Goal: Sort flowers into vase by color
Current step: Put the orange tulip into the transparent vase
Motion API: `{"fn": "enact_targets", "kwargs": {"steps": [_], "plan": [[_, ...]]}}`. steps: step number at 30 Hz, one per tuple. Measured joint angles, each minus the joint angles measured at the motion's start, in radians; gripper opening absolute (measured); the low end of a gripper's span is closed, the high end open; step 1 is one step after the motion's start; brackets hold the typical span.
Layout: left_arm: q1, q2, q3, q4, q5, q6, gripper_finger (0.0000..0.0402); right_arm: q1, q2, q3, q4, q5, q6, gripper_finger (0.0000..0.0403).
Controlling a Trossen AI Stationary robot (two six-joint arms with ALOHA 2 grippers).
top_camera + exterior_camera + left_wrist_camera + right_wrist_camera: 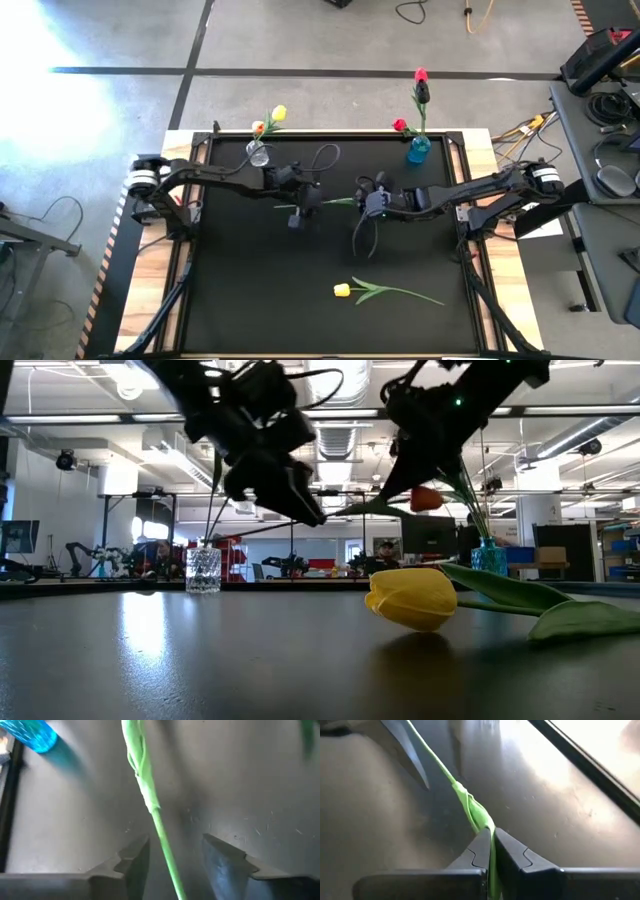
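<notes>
Because the tulip stem (470, 807) is thin, light and bendy, you should hold it low on the bare stalk, never by the head. Your right claw (492, 852) is clenched on it above mid-desk; your left claw (172, 857) stands released around the same stem, not gripping. Another yellow tulip (385, 291) lies near the desk's front edge. The clear vase (258, 153) and blue vase (418, 150) stand along the far edge, already holding flowers; mind their leaning stems.
</notes>
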State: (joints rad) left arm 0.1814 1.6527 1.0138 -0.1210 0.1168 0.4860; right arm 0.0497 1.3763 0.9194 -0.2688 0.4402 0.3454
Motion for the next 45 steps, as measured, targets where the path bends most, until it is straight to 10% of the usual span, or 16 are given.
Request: {"fn": "enact_targets", "kwargs": {"steps": [10, 45], "plan": [[-0.013, 0.11, 0.213, -0.191, 0.074, -0.014, 0.0214, 0.029, 0.017, 0.016, -0.02, 0.043, -0.008, 0.0013], [-0.008, 0.113, 0.208, -0.112, 0.083, -0.13, 0.0134, 0.059, 0.02, 0.027, 0.057, 0.059, -0.032, 0.0013]]}}
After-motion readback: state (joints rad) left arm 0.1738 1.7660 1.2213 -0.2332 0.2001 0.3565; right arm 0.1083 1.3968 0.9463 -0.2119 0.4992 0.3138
